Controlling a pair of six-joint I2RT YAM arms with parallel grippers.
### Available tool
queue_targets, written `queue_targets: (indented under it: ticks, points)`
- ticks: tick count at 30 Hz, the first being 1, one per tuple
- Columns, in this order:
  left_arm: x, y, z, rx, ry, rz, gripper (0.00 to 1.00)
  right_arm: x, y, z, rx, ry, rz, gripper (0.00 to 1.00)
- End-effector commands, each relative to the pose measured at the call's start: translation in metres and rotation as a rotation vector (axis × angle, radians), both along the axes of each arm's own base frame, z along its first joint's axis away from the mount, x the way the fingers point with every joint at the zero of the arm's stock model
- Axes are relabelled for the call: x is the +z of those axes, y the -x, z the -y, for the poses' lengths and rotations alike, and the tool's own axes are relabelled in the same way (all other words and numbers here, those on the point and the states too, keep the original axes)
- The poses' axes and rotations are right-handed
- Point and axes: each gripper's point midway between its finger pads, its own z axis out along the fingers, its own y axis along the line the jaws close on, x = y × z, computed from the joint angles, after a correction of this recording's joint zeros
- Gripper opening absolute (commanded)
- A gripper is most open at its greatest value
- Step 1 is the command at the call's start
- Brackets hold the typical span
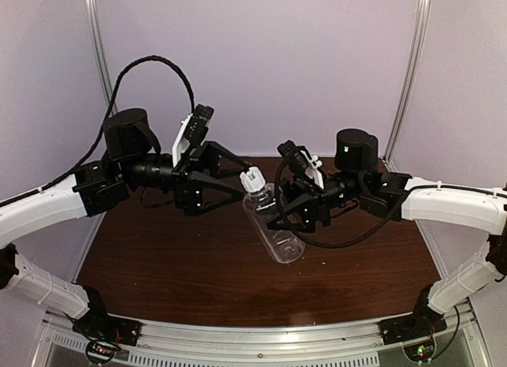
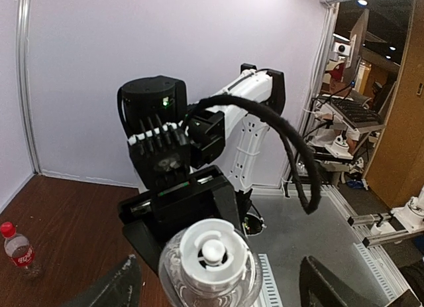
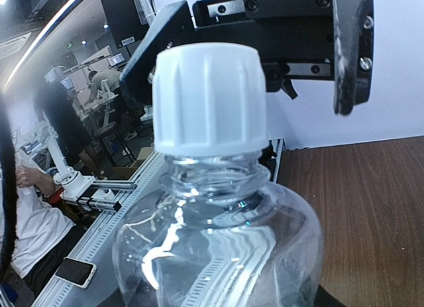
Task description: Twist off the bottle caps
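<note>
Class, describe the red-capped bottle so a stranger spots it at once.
In the left wrist view, find the brown table. A small bottle stands alone at the picture's left edge. Unlike the white-capped clear bottle in front, it has a red cap and label.

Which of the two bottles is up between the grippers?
The label-less clear plastic bottle with the white screw cap. The other, a small red-capped, red-labelled bottle, stands alone on the brown table.

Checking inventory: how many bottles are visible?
2: clear bottle in the right gripper; red-labelled bottle standing on the table, shown only by the left wrist camera.
</note>
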Motion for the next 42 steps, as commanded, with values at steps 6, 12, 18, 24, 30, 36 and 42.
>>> queue_targets:
  ticks: [6, 12, 18, 24, 30, 36, 42]
  points:
    - [0.018, 0.007, 0.012, -0.151, 0.082, 0.054, 0.79, 0.009, 0.011, 0.002, 0.094, -0.052, -0.021, 0.52]
    - [0.018, 0.007, 0.016, -0.188, 0.096, 0.041, 0.73, 0.006, 0.011, 0.001, 0.098, -0.047, -0.027, 0.51]
    - [0.013, 0.006, 0.02, -0.216, 0.093, 0.014, 0.6, 0.005, 0.011, 0.001, 0.099, -0.047, -0.028, 0.51]
    - [0.014, 0.007, 0.02, -0.226, 0.095, 0.006, 0.48, 0.003, 0.009, 0.0, 0.091, -0.041, -0.031, 0.51]
    - [0.012, 0.005, 0.02, -0.21, 0.087, -0.013, 0.31, 0.001, 0.001, -0.003, 0.032, -0.023, -0.017, 0.5]
    - [0.007, -0.011, 0.018, -0.075, 0.066, -0.047, 0.22, -0.001, -0.02, -0.006, -0.114, 0.018, 0.019, 0.5]
    - [-0.004, -0.063, 0.006, 0.295, 0.029, -0.167, 0.25, -0.002, -0.056, -0.004, -0.351, 0.051, 0.077, 0.5]
